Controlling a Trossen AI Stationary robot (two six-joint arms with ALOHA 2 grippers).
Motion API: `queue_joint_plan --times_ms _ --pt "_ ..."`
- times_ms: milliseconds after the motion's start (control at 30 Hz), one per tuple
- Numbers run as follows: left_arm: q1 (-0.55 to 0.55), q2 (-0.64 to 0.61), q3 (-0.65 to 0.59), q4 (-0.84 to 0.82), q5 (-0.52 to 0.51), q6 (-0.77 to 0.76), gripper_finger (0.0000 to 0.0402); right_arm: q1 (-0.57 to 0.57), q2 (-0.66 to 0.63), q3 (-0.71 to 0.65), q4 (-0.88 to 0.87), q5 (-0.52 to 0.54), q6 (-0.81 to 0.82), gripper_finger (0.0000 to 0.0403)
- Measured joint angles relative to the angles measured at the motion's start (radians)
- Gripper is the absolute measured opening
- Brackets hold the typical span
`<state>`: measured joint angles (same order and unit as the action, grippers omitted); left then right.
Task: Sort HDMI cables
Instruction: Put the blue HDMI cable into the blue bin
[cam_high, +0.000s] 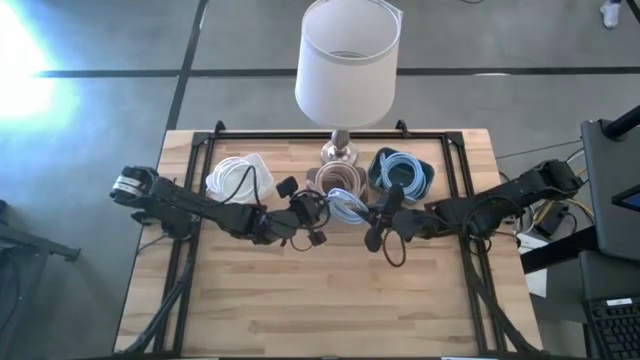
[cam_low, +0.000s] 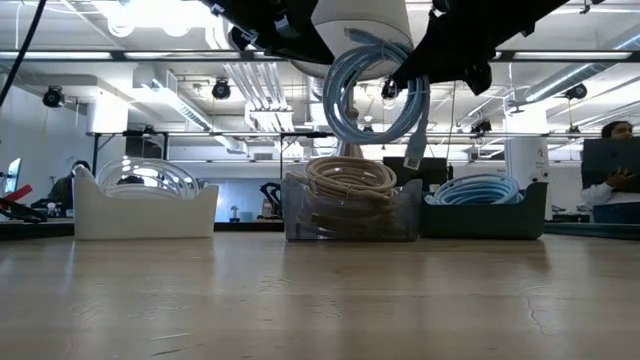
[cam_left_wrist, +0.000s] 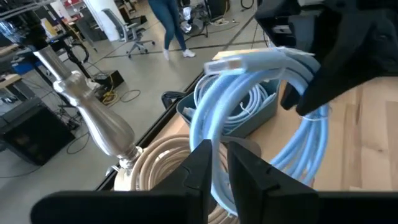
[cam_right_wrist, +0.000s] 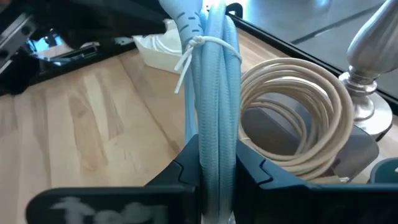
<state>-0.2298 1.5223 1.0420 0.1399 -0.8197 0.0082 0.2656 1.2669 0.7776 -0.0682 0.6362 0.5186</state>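
A light blue HDMI cable coil (cam_high: 346, 206) hangs upright in the air (cam_low: 375, 95) above the clear bin of beige coils (cam_low: 350, 205). My left gripper (cam_high: 322, 212) comes from the table's left and is shut on the coil's one side (cam_left_wrist: 217, 152). On the opposite side, my right gripper (cam_high: 372, 215) comes from the table's right and is shut on it too (cam_right_wrist: 214, 146). A white tie (cam_right_wrist: 202, 46) binds the coil's strands. White coils lie in a white bin (cam_high: 240, 178), and light blue coils lie in a dark bin (cam_high: 402, 172). My left gripper pinches strands of the coil's ring (cam_left_wrist: 216, 163) between its two fingers, coming nearly level from the table's left. The coil is lifted clear of the table and stands on edge. My right gripper pinches the bundled strands (cam_right_wrist: 214, 124) between its two fingers, a little below the white tie. It comes from the table's right, slanting slightly down, with the fingers across the strands. The coil hangs clear of the table.
A lamp with a white shade (cam_high: 346, 60) stands on a metal base (cam_high: 338, 150) at the far middle, right behind the clear bin. The three bins line the far side (cam_low: 145, 210). Bare wood lies at the near half (cam_high: 330, 300). People show in the room behind.
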Motion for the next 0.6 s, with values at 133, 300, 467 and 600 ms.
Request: queue_joint_plan --times_ms 133,300,467,600 --pt "0.000 0.000 0.000 -0.006 0.010 -0.002 0.0068 0.000 0.000 0.000 0.010 0.003 0.006 0.0044" --pt "0.000 0.000 0.000 -0.016 0.011 -0.002 0.0073 0.000 -0.036 0.001 -0.013 0.023 -0.002 0.0041" --pt "0.001 0.000 -0.001 -0.033 0.011 -0.011 0.0069 0.000 -0.147 0.001 -0.212 0.149 0.044 0.0039" --pt "0.001 0.000 -0.001 -0.047 0.011 -0.016 0.0069 -0.002 -0.249 0.002 -0.469 0.261 0.191 0.0039"
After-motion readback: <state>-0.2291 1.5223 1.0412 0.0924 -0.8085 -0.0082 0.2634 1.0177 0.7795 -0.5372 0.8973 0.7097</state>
